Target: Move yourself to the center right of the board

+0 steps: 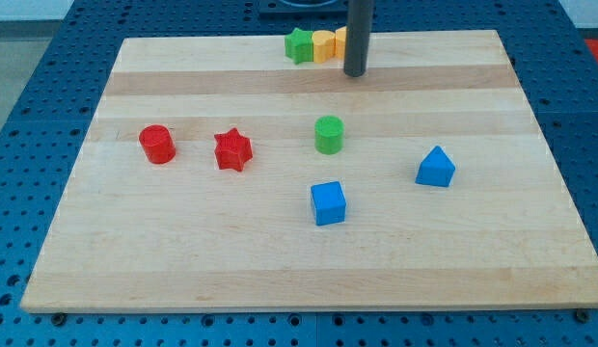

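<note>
My tip [355, 71] rests on the wooden board [280, 270] near the view's top, a little right of centre. Just left of it sit a green star block [299, 45], a yellow block [323, 45] and another yellow block [341, 40] partly hidden behind the rod. A green cylinder [329, 134] stands below the tip in mid-board. A blue block with a pointed top [435, 167] lies at the centre right, well below and right of the tip.
A red cylinder [157, 144] and a red star [232, 150] lie at the left. A blue cube [328, 203] sits below the green cylinder. Blue perforated table [48, 87] surrounds the board.
</note>
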